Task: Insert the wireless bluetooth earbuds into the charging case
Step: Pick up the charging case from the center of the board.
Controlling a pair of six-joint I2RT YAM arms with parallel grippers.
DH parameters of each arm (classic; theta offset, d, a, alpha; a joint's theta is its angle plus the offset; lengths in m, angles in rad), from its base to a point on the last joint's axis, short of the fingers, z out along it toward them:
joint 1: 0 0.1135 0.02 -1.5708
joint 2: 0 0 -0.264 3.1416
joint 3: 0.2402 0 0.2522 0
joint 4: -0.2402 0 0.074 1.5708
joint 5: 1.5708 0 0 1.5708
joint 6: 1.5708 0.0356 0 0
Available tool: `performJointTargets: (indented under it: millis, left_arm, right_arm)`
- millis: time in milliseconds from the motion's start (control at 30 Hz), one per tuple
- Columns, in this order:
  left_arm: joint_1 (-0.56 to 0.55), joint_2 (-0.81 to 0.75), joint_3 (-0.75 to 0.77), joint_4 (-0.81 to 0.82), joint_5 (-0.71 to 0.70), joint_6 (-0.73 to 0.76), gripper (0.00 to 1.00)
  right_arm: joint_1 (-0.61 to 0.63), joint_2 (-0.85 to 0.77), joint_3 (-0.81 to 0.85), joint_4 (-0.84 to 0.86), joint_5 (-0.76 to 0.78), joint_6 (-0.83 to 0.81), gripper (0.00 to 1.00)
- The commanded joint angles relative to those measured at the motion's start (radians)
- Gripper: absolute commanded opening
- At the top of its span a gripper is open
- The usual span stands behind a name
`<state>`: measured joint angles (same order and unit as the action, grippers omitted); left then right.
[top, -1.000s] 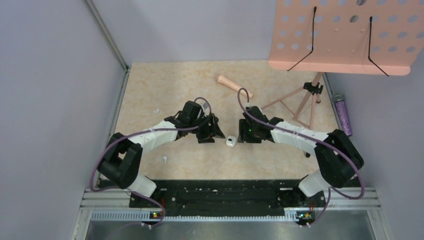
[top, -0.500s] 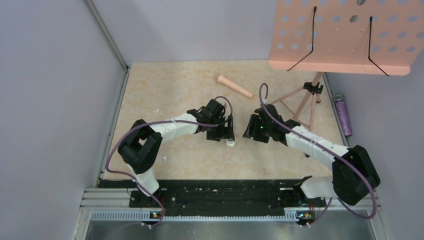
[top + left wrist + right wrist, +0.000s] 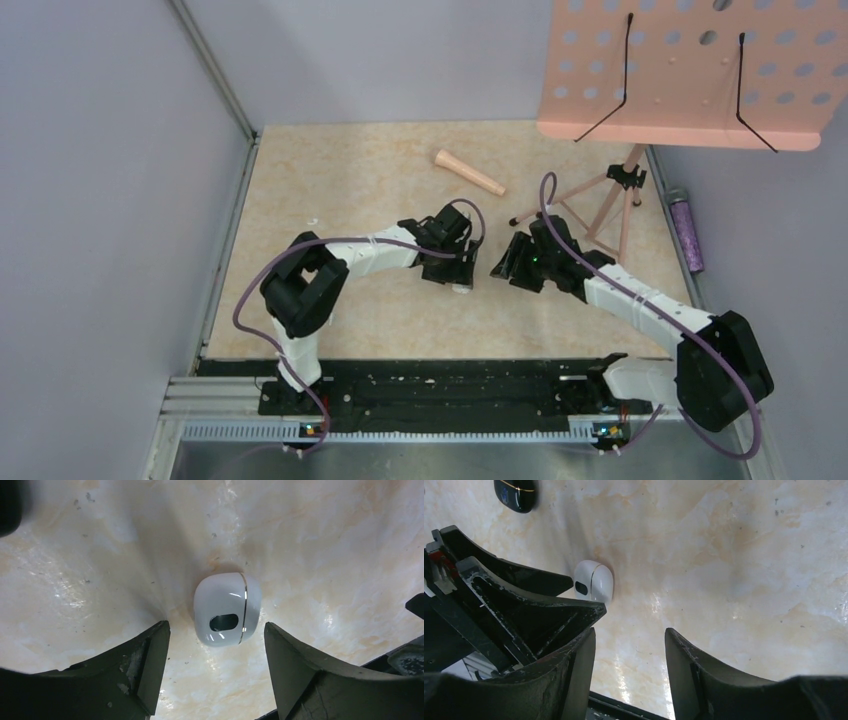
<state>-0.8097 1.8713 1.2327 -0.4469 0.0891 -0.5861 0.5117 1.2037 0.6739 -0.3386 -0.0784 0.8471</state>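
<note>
Case [image 3: 227, 609] newly between agape, empty left tool [image 3: 216, 632]; right tool [image 3: 630, 635] likewise agape, empty.

Lavender walls [image 3: 100, 150] enclose a beige marbled table [image 3: 330, 170], a pink music stand [image 3: 690, 70] at far right.

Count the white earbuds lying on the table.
2 earbuds, probably: tiny white specks on the table near its left edge, one beyond the left arm, the other partly hidden by its elbow. Too small to be sure; others may hide under the arms.
</note>
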Motion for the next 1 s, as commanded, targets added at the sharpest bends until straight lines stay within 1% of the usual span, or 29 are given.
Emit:
performJointTargets:
  millis: [0,33,167,333,500,567,633,800,900,967]
  left_arm:
    - [-0.025,0.023,0.053,-0.014,-0.055,0.024,0.71]
    - [-0.027,0.027,0.06,-0.014,-0.066,0.022,0.67]
    - [-0.035,0.053,0.085,-0.034,-0.08,0.019,0.56]
    - [-0.053,0.077,0.103,-0.048,-0.124,0.027,0.53]
    - [-0.055,0.068,0.096,-0.052,-0.139,0.014,0.39]
    - [-0.054,0.029,0.079,-0.039,-0.138,0.013,0.36]
    - [-0.054,-0.025,0.035,0.012,-0.109,0.029,0.35]
    - [-0.051,-0.167,-0.111,0.193,0.032,0.096,0.32]
    - [-0.05,-0.227,-0.17,0.26,0.089,0.122,0.31]
    - [-0.049,-0.251,-0.187,0.278,0.123,0.136,0.31]
  right_arm:
    - [-0.009,-0.003,0.001,0.049,-0.025,0.021,0.52]
    - [-0.01,0.0,0.002,0.051,-0.027,0.022,0.52]
    - [-0.01,-0.001,0.003,0.051,-0.032,0.034,0.52]
    - [-0.025,-0.01,-0.013,0.064,-0.046,0.068,0.5]
    - [-0.043,-0.01,-0.03,0.069,-0.069,0.089,0.49]
    - [-0.052,-0.015,-0.047,0.085,-0.089,0.107,0.49]
    - [-0.064,-0.021,-0.071,0.119,-0.122,0.125,0.49]
    - [-0.095,-0.013,-0.102,0.209,-0.221,0.159,0.49]
    - [-0.102,0.0,-0.103,0.267,-0.267,0.181,0.5]
    - [-0.104,0.008,-0.105,0.308,-0.294,0.194,0.51]
